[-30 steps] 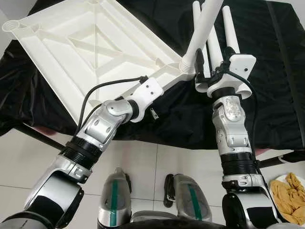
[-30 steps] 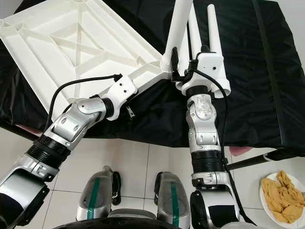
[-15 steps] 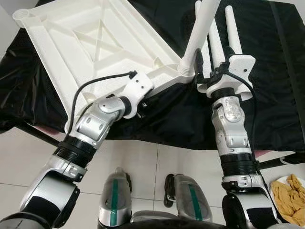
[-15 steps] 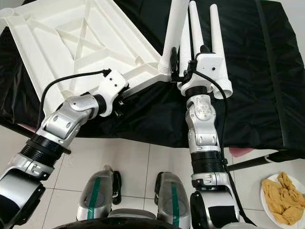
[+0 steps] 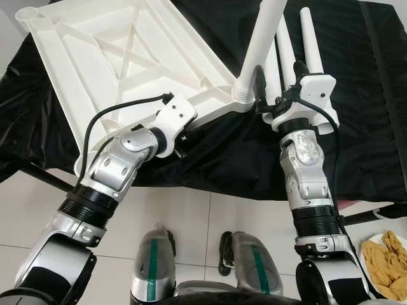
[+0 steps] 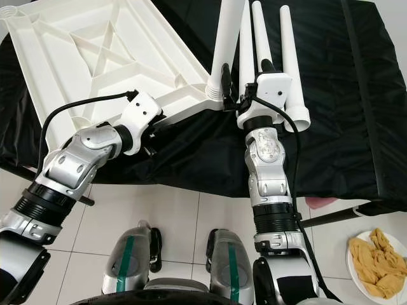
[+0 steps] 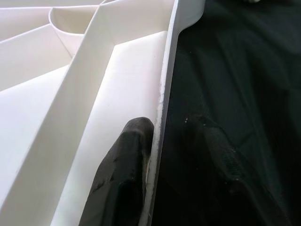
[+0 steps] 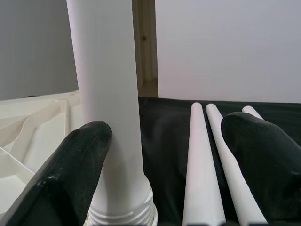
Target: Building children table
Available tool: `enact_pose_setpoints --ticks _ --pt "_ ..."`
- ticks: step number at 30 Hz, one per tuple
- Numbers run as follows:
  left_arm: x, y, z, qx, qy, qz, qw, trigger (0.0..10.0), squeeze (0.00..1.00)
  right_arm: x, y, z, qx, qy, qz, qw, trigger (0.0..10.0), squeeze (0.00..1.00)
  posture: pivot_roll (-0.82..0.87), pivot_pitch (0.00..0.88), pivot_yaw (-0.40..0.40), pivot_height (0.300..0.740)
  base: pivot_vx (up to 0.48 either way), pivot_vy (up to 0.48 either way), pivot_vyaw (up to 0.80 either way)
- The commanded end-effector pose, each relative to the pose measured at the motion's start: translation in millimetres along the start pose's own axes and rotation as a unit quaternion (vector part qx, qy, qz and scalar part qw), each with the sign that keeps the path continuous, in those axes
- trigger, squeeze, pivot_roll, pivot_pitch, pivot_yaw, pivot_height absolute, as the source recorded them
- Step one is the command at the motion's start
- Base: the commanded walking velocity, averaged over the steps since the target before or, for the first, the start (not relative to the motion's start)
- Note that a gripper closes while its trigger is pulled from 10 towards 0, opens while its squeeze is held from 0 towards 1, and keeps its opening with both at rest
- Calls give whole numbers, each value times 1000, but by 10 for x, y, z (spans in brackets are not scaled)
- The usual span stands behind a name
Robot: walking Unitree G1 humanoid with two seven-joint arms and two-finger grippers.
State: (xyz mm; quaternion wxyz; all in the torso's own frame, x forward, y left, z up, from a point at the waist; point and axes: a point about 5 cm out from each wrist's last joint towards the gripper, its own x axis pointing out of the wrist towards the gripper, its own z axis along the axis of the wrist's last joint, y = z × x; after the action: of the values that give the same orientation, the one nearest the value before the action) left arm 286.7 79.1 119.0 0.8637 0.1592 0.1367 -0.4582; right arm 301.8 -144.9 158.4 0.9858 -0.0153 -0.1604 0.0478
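Since the white plastic table leg (image 5: 262, 47) stands upright in the corner socket of the upturned white ribbed plastic tabletop (image 5: 121, 57), right gripper (image 8: 164, 155) spread wide just beside it; left gripper (image 7: 164, 155) is open astride the tabletop rim.

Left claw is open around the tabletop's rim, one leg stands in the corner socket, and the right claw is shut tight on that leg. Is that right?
Not quite. The right claw is open: in the right wrist view its fingers stand apart, beside the upright leg. The rest holds: the left claw is open around the tabletop's rim, and the leg stands in the corner socket.

No legible text or labels
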Motion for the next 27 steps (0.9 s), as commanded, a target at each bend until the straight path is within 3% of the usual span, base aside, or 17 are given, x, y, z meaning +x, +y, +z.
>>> enact_pose_setpoints --ticks 1,4,18,19,21,22,27 --pt "50 -358 29 11 -9 -147 989 10000 0 26 -99 -41 -1 17 -28 999 10000 0 46 35 37 740 0 0 0" --pt "16 -427 90 23 -25 -166 986 10000 0 47 -101 -35 -2 16 -25 1000 10000 0 50 38 38 740 0 0 0" --pt "-42 -463 142 21 -32 -179 983 10000 0 66 -97 -37 -6 14 -21 1000 10000 0 55 40 40 740 0 0 0" --pt "-51 -472 150 16 -34 -182 983 10000 290 68 -96 -37 -7 13 -21 1000 10000 0 55 40 40 740 0 0 0" --pt "-57 -478 155 12 -35 -184 982 10000 290 69 -97 -37 -7 13 -21 1000 10000 0 55 40 40 740 0 0 0" --pt "-67 -486 163 6 -38 -189 981 10000 1000 69 -100 -37 -7 13 -21 1000 10000 0 56 41 39 740 0 0 0" --pt "-82 -491 182 1 -41 -196 980 10000 1000 72 -107 -37 -8 13 -21 1000 10000 0 56 41 37 740 0 0 0"
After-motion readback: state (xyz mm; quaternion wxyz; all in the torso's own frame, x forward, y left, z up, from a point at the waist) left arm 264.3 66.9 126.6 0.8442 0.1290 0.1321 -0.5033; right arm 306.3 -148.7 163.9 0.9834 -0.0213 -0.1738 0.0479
